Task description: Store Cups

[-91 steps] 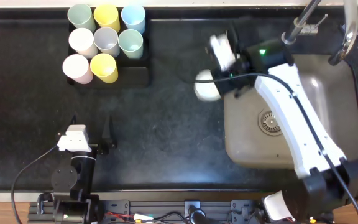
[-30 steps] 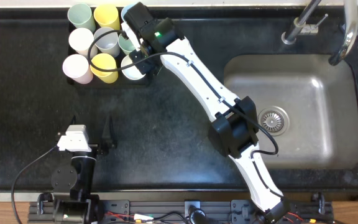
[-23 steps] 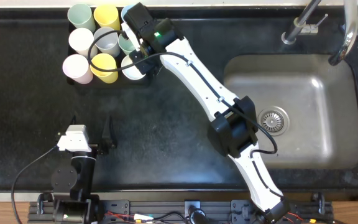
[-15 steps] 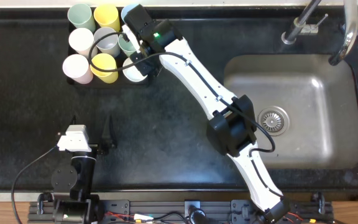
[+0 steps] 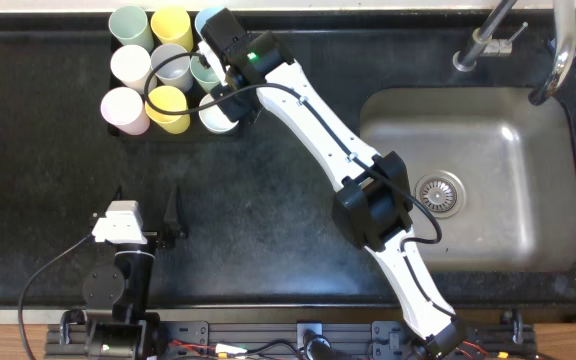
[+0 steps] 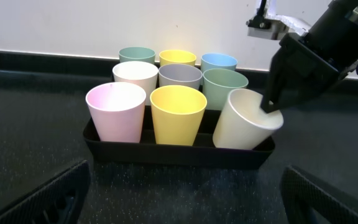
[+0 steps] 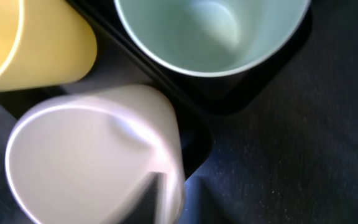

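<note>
Cream cup (image 6: 247, 121) leans in the black tray's (image 6: 166, 154) corner, just beside the yellow cup (image 6: 177, 115), rim being released by the right tool (image 6: 273, 102). Left tool (image 5: 146, 198) sits released, well apart from the tray.

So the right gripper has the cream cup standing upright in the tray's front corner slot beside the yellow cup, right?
Not upright: the left wrist view shows the cream cup tilted, its rim leaning away from the yellow cup while the right gripper lets go of it. The rest stands: it is at the tray's front corner slot, beside the yellow cup.
</note>
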Available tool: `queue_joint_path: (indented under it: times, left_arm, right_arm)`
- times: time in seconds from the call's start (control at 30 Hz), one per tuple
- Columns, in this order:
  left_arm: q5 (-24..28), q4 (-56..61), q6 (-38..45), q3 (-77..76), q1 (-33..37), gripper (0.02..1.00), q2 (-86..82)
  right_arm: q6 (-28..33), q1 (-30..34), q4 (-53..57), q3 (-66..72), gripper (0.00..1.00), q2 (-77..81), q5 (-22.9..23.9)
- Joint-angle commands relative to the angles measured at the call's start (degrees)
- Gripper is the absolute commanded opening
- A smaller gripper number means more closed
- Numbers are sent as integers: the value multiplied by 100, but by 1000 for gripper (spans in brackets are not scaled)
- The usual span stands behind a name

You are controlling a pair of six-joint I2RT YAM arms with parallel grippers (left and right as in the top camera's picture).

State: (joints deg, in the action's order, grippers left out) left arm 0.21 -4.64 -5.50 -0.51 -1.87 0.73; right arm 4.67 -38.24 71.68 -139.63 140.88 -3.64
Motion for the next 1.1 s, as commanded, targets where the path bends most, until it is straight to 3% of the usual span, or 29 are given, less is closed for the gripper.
queue_joint_path:
  times: [0.03, 0.07, 0.13, 0.33, 0.8, 0.97, 1.1]
  left_arm:
    - [-28, -22, 122, 4, -13, 998, -57]
    - [-28, -22, 122, 4, -13, 998, -57]
    - [-28, -22, 122, 4, -13, 998, -57]
    - [-28, -22, 122, 4, -13, 998, -57]
    - [-28, -22, 122, 4, -13, 998, -57]
    - [-28, -22, 122, 4, -13, 998, -57]
    - [-28, -22, 122, 4, -13, 998, -57]
  right_arm:
    - [17, 31, 7, -175, 783, 120, 9]
    - [20, 35, 7, -175, 822, 118, 9]
    - [20, 46, 7, -177, 996, 109, 17]
    - [17, 101, -7, -203, 996, 61, 39]
    - [-199, 313, 140, -1714, 998, -190, 835]
    - [-302, 680, 619, -1836, 998, -929, 990]
    - [-422, 1180, 852, -1384, 998, -1838, 1423]
